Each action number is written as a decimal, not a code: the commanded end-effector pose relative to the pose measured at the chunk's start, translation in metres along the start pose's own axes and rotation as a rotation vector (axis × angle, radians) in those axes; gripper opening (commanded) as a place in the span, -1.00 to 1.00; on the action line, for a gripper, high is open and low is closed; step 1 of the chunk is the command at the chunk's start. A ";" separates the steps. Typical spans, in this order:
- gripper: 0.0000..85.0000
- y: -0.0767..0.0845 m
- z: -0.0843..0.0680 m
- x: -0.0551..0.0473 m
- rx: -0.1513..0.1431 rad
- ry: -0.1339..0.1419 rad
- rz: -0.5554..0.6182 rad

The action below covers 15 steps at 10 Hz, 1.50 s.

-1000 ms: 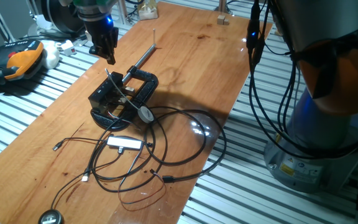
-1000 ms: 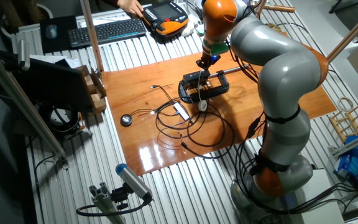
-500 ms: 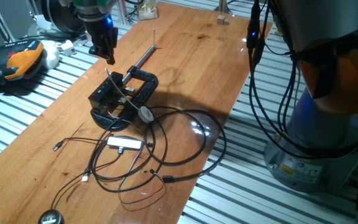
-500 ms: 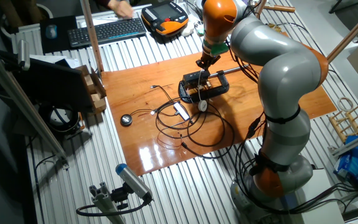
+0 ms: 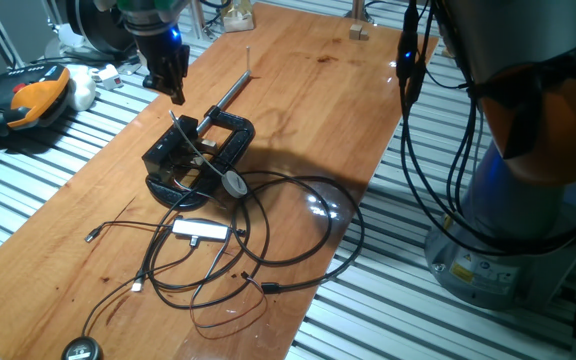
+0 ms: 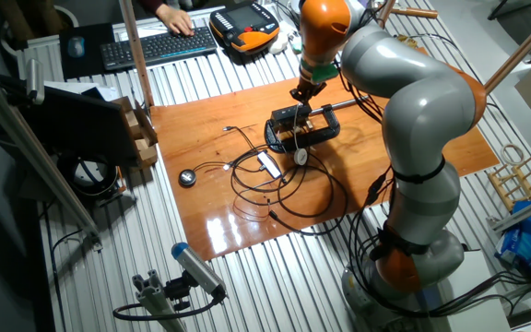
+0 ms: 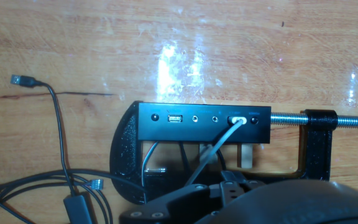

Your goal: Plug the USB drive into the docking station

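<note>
The docking station [image 5: 173, 158] is a black box on a rounded black base, held in a black C-clamp [image 5: 230, 135] on the wooden table. It also shows in the other fixed view [image 6: 289, 124]. My gripper [image 5: 178, 96] hangs above and behind it, apart from it, also in the other fixed view [image 6: 300, 92]. Its fingers are shut on nothing. In the hand view the docking station [image 7: 204, 121] lies below me, with its free USB port [image 7: 175, 118] and a white cable [image 7: 219, 144] plugged in further right.
The clamp's metal rod [image 5: 230, 92] points to the back. Tangled black cables [image 5: 288, 240], a flat silver adapter [image 5: 200, 229] and a round puck [image 5: 80, 349] lie in front. A teach pendant [image 5: 28, 95] sits left of the table. A person's hand [image 6: 171, 14] is at a keyboard [image 6: 155, 44].
My gripper holds its place above the docking station. The person's hand has moved from the pendant to the keyboard.
</note>
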<state>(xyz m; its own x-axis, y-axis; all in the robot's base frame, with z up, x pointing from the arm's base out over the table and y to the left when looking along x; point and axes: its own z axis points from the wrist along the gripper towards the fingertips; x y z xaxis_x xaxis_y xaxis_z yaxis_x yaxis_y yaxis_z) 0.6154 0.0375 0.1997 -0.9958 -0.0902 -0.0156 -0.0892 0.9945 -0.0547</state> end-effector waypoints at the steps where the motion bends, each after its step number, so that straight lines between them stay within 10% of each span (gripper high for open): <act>1: -1.00 0.001 0.001 -0.001 0.001 0.000 0.001; 15: -1.00 0.003 0.001 -0.001 -0.011 0.005 0.006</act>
<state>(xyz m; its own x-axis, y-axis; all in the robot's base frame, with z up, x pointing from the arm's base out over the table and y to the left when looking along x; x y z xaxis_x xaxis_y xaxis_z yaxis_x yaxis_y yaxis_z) 0.6162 0.0410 0.1984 -0.9964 -0.0837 -0.0108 -0.0832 0.9956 -0.0440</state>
